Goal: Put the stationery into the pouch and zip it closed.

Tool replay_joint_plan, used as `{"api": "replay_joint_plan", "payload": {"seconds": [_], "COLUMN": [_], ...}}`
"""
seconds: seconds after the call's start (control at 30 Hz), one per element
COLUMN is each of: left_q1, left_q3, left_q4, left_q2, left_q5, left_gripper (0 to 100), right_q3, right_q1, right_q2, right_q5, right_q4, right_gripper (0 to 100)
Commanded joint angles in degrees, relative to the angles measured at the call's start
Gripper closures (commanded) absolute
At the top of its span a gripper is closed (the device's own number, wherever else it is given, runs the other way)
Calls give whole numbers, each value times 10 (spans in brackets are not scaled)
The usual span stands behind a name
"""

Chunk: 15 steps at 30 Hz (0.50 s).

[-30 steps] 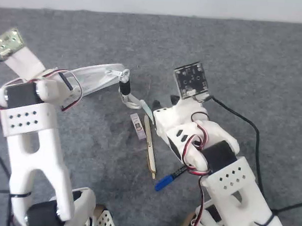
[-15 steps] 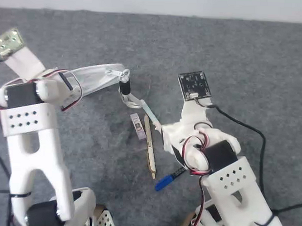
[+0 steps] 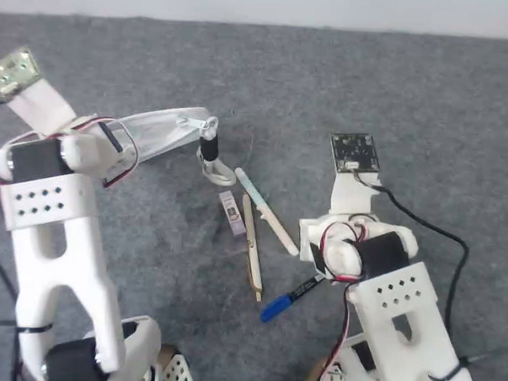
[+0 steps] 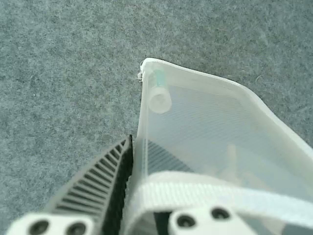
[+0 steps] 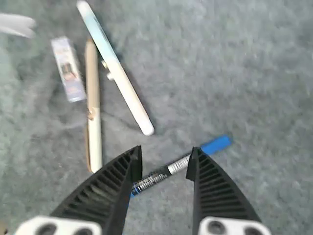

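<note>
1. The left claw [image 4: 138, 147] is clamped on one edge of the clear mesh pouch [image 4: 210, 132], with its ribbed black jaw pressed against the netting.
2. From above, the pouch [image 3: 160, 131] sticks out from that claw, lifted above the grey table [image 3: 410, 96]. A black pull [image 3: 209, 146] and a white loop [image 3: 218, 172] hang from its far end.
3. Inside the pouch, up in its far corner, sits a pale tube [image 4: 159, 95] with a touch of green on it.
4. The rest of the stationery lies loose on the table between the two arms.
5. A white-and-blue pen [image 3: 266, 212] lies slanted, with a tan pen [image 3: 252, 245] just beside it and a small flat packet [image 3: 231, 212] on the tan pen's other side.
6. A blue-capped marker [image 3: 290, 297] lies nearer the right arm's base, apart from the other three.
7. The right claw [image 5: 164, 156] hangs over the table with its jaws apart and nothing gripped.
8. In its wrist view the marker [image 5: 176, 164] shows across the gap between the jaws, and the white-and-blue pen [image 5: 115, 73], tan pen [image 5: 93, 107] and packet [image 5: 67, 68] lie farther out.
</note>
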Motion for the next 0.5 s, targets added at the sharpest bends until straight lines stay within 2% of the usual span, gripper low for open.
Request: {"api": "replay_joint_plan", "payload": {"seconds": [0.0,0.17,0.47], "left_q1": [-8,-8,-8], "left_q3": [4,10,15], "left_q4": [-9,-14,-18], "left_q2": [10,10,10], "left_q5": [4,4,4], "left_gripper": [988,988,988], "right_q3": [-3,-3,-4], "right_q1": [22,62,84], "right_q2": [30,102,180], "right_q5": [-7,-7,-8], "right_q4": [0,-26,-57], "right_gripper": [853,853,853]}}
